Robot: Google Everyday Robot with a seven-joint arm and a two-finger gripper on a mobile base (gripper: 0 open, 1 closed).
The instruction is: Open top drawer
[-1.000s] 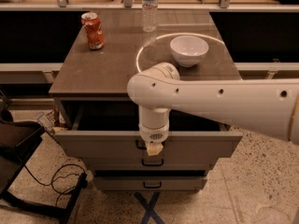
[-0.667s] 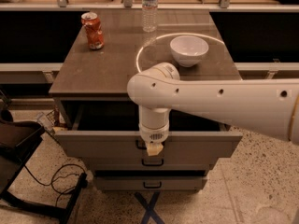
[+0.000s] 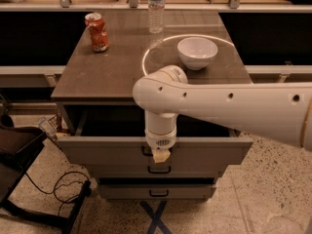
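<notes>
1. Over the top drawer (image 3: 100,152), the white arm (image 3: 234,106) reaches in from the right. It bends at a rounded elbow and drops its wrist straight down across the drawer's dark opening.
2. The claw (image 3: 161,155) sits at the middle of that drawer's front, on the black pull (image 3: 146,152), which it mostly hides. I cannot tell whether it is spread or pinching.
3. The drawer stands pulled out from under the tabletop (image 3: 107,74), its front edge well forward of the second drawer (image 3: 195,169) and bottom drawer (image 3: 126,191) beneath it.
4. Speckled floor (image 3: 263,189) lies open to the drawer's front and right, and a blue cross (image 3: 155,217) is marked below it. To its left are a dark frame (image 3: 19,152) and a black cable (image 3: 63,191).
5. Behind the drawer, on the tabletop, stand a red can (image 3: 97,31) at the left, a clear bottle (image 3: 156,9) at the centre and a white bowl (image 3: 197,52) at the right, just behind the elbow.
</notes>
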